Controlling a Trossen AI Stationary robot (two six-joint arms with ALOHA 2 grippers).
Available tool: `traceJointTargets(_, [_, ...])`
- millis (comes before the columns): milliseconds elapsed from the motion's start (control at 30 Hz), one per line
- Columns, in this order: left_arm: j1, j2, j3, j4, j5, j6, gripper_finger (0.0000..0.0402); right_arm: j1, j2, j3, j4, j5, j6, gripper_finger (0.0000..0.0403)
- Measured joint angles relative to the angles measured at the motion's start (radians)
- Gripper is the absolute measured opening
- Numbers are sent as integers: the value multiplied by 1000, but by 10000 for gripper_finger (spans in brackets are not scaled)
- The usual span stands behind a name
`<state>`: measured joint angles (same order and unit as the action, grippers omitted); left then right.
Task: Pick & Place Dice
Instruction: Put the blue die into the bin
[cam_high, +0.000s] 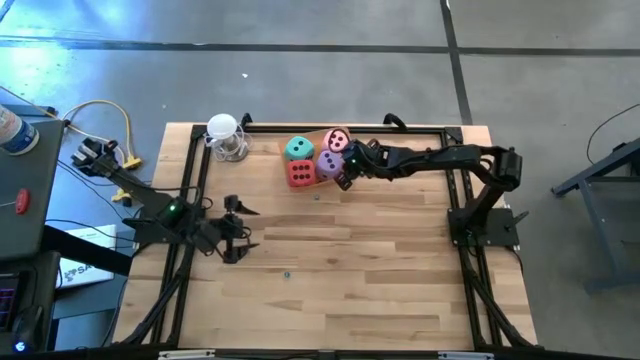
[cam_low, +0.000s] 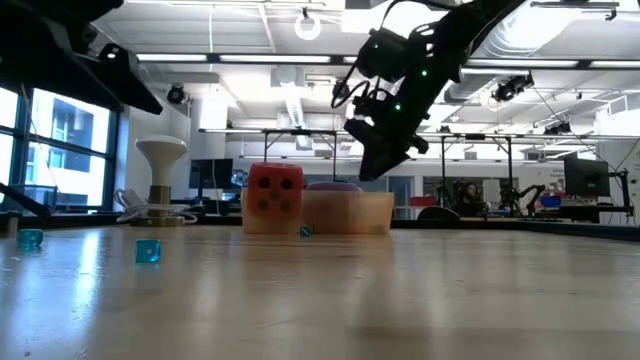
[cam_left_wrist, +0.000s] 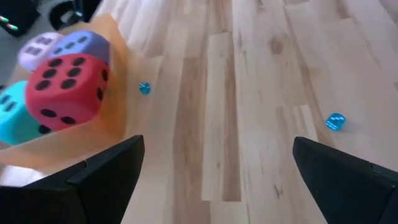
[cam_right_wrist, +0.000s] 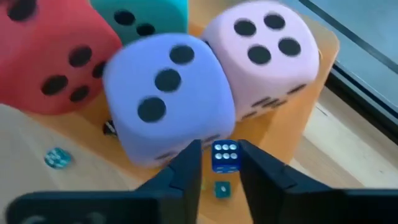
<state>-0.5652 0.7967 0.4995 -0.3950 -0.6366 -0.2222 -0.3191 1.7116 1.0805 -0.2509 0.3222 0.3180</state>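
Note:
Four soft dice sit in a shallow orange tray at the table's far middle: red, teal, purple, pink. My right gripper hangs over the tray's right side, right next to the purple die and pink die, raised above the table in the low view. It is shut on a small blue die. My left gripper waits open over the table's left side, holding nothing. My right gripper pinches a small blue die between its two fingertips, one on each side face. The fingers slant down from the table's right side. The die is lifted clear, over the tray's orange floor just beside the purple die.
More small blue dice lie loose on the wood: two ahead of the left gripper, one near the tray. A white-topped clear object stands at the far left. A black frame edges the table.

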Motion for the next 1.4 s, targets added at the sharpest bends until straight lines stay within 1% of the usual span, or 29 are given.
traceJointTargets(100, [17,0,0,0,39,0,400,-2,12,2,14,-3,1,125])
traceJointTargets(200, [25,0,0,0,43,0,400,-5,16,1,8,-1,-1,162])
traceJointTargets(333, [34,0,0,0,43,16,400,-4,15,1,48,-2,1,201])
traceJointTargets(467, [42,0,0,0,43,30,400,-2,11,1,94,-11,-1,228])
traceJointTargets(600, [45,0,0,0,43,32,400,-2,11,1,96,-13,16,241])
traceJointTargets(700, [45,0,0,0,43,32,400,-3,11,1,96,-34,84,243])
traceJointTargets(833, [45,0,0,0,43,33,400,-22,11,1,95,-148,228,243])
traceJointTargets(900, [45,0,0,0,43,32,400,-32,11,1,88,-181,283,243])
traceJointTargets(1033, [44,0,0,0,42,32,400,-43,11,1,64,-181,275,243])
traceJointTargets(1133, [44,0,0,0,43,31,400,-39,11,1,54,-166,220,243])
traceJointTargets(1200, [44,0,0,0,53,31,400,-38,11,1,47,-165,211,239])
traceJointTargets(1300, [44,0,0,0,60,32,400,-36,11,1,44,-165,207,212])
traceJointTargets(1400, [44,0,0,0,63,32,400,-36,11,1,38,-164,188,155])
